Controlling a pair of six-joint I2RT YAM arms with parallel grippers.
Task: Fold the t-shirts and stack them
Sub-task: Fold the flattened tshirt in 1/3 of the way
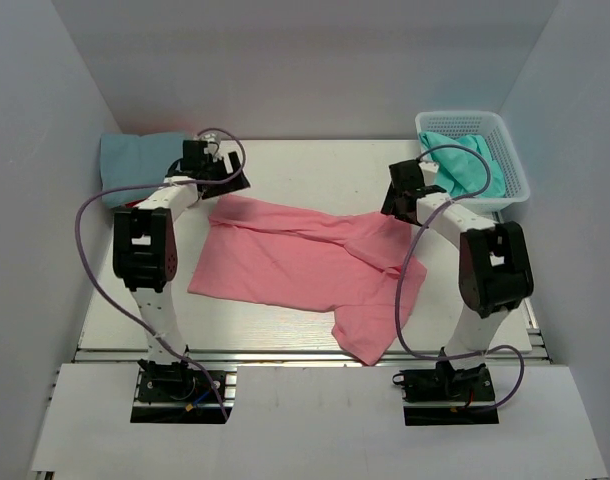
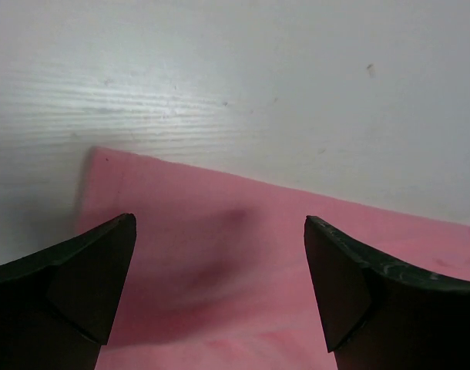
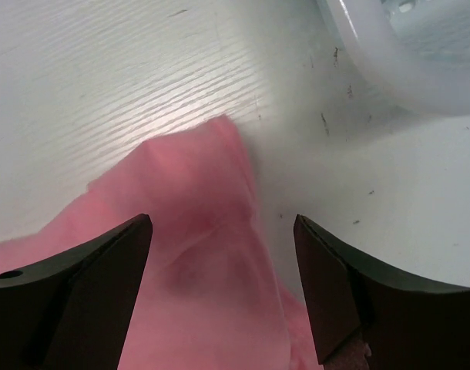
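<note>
The overhead view alone gives the whole layout. The salmon pink t-shirt [image 1: 305, 265] lies spread and rumpled across the middle of the white table [image 1: 315, 165], with one sleeve trailing toward the near edge. A dusty blue t-shirt [image 1: 135, 160] sits in a compact pile at the far left corner, and a turquoise green t-shirt [image 1: 475, 165] is heaped in the white lattice basket [image 1: 512, 190] at the far right. The wrist cameras add what that view cannot resolve. The left gripper [image 2: 219, 222] hangs over the pink shirt's far left corner, its black fingers spread wide with nothing between them. The right gripper [image 3: 221, 220] is likewise spread above a bunched far right corner, gripping nothing, with the basket's blurred rim just beyond. The tabletop is white with a fine wood grain and a few dark specks. Plain pale walls close it in on three sides.
</note>
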